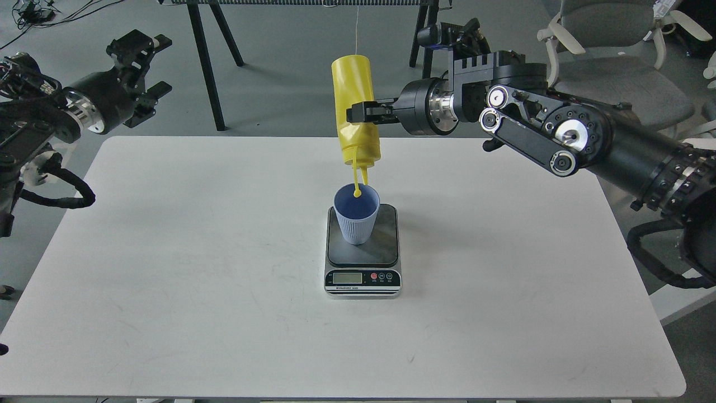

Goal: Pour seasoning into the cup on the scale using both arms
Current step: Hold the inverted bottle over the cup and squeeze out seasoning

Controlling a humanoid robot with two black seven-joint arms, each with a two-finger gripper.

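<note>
The yellow seasoning bottle [354,106] hangs upside down in my right gripper [358,113], which is shut on its middle. Its nozzle points down over the mouth of the light blue ribbed cup [356,214], and the small tethered cap dangles inside the cup's rim. The cup stands upright on the dark platform of the scale [363,252] at the middle of the white table [168,268]. My left gripper [142,67] is open and empty, held off the table's far left corner, well away from the cup.
Black stand legs [210,61] rise behind the table's far edge. A grey office chair [615,56] stands at the back right. My right arm [587,140] reaches across the table's far right part.
</note>
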